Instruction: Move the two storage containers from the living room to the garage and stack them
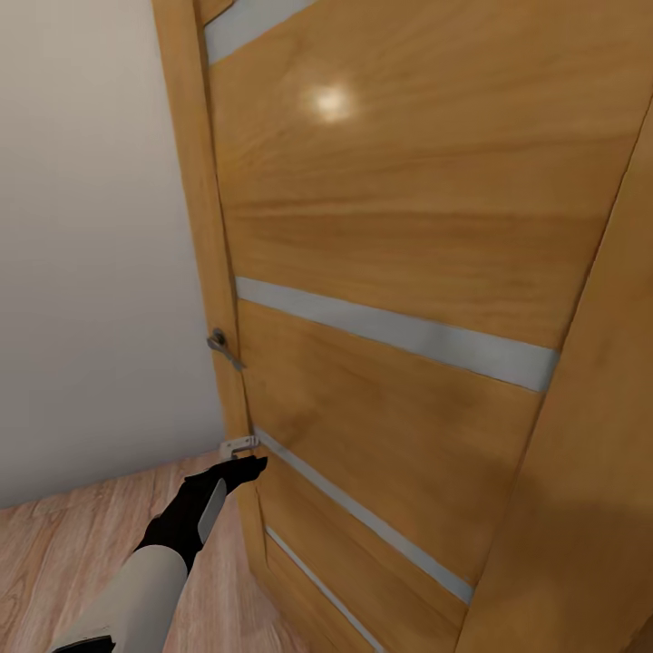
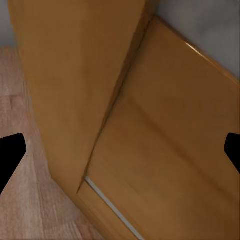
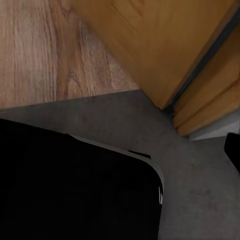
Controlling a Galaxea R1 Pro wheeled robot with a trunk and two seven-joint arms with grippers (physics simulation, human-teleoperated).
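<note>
The storage containers are out of view. My left gripper (image 1: 243, 469) reaches forward low down, its tip close to the edge of a honey-coloured wooden door (image 1: 390, 227). In the left wrist view the left gripper (image 2: 122, 150) is open, its black fingertips (image 2: 12, 152) far apart at the frame edges with nothing between them. In the right wrist view one black fingertip (image 3: 233, 150) sits at the frame edge over the dark grey concrete floor (image 3: 200, 190), so the right gripper looks open and empty.
The door carries grey strips and a metal handle (image 1: 222, 346). A white wall (image 1: 91, 227) stands left of it above light wood planks (image 1: 54, 562). My black base (image 3: 75, 190) rests where planks (image 3: 50, 50) meet concrete.
</note>
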